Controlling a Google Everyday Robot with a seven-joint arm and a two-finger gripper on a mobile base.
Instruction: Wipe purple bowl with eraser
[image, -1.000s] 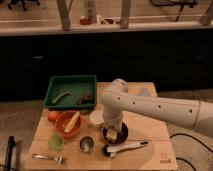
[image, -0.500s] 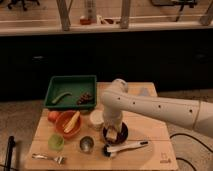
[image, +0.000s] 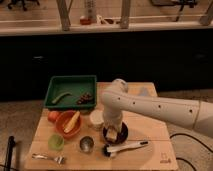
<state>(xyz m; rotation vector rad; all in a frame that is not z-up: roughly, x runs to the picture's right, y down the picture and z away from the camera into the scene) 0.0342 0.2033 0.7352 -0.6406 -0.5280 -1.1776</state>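
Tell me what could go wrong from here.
The gripper sits down in the small dark purple bowl at the pale tan eraser block; a hard wipe could slide or tip the bowl. The long white-handled brush and shiny steel cup lie close by and could get knocked.

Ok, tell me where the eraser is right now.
In the camera view the eraser sits in the purple bowl, right under the gripper, with the steel cup toward the picture's left and the white-handled brush just in front.
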